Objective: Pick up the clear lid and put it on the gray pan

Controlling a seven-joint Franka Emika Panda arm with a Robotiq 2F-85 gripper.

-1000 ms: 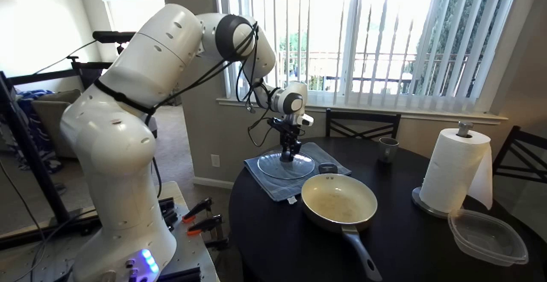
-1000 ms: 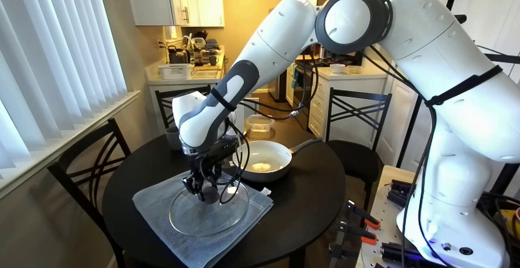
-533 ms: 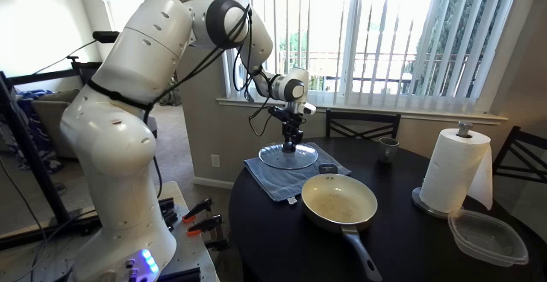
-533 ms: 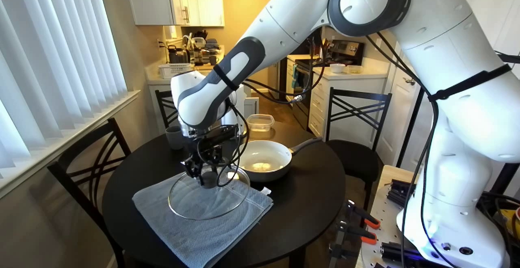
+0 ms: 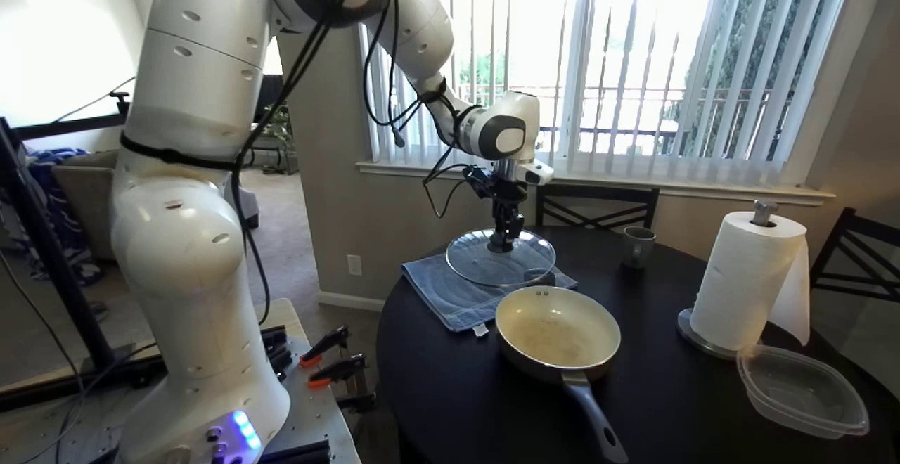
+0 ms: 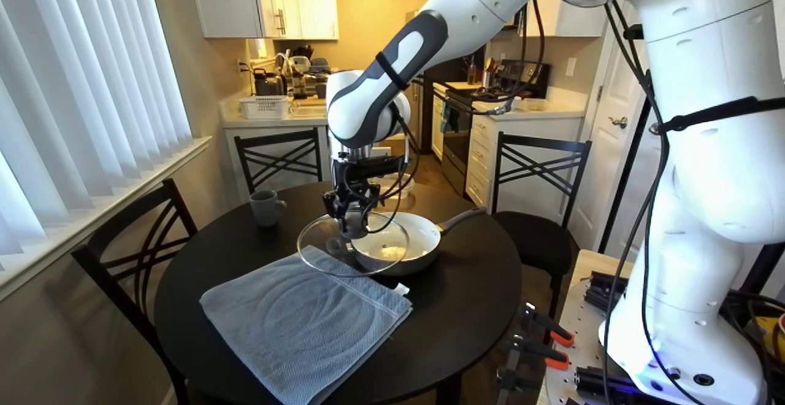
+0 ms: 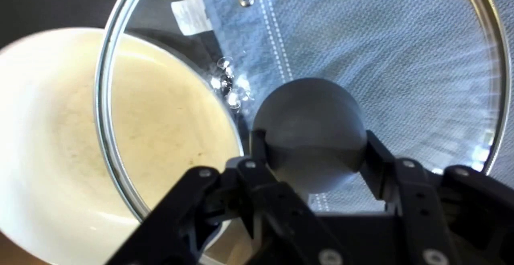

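Gripping the clear lid (image 5: 485,267) by its knob (image 5: 500,243), the fingers (image 5: 510,223) hold it up over the blue cloth (image 5: 450,302), behind the gray pan (image 5: 559,334), in an exterior view. Pan sits on the dark desk (image 5: 450,387), handle (image 5: 595,416) twd cam; a white tag (image 5: 481,330) at the cloth's edge lies near it. Mug (image 5: 637,247) stands farther back; paper-towel roll (image 5: 745,281) & plastic container (image 5: 801,394) are off to the R of the view, well apart from pan.

In an exterior view, the robot arm's (image 6: 362,101) wrist end hides part of the container; lid overlaps pan's near side. Chairs (image 6: 533,242) stand around the desk.

Wrist view: fingers tight on knob from both sides. Lid's rim (image 7: 103,104) crosses pan's cream inside, rest of lid mostly above cloth. Can't tell the gap btwn lid & pan.
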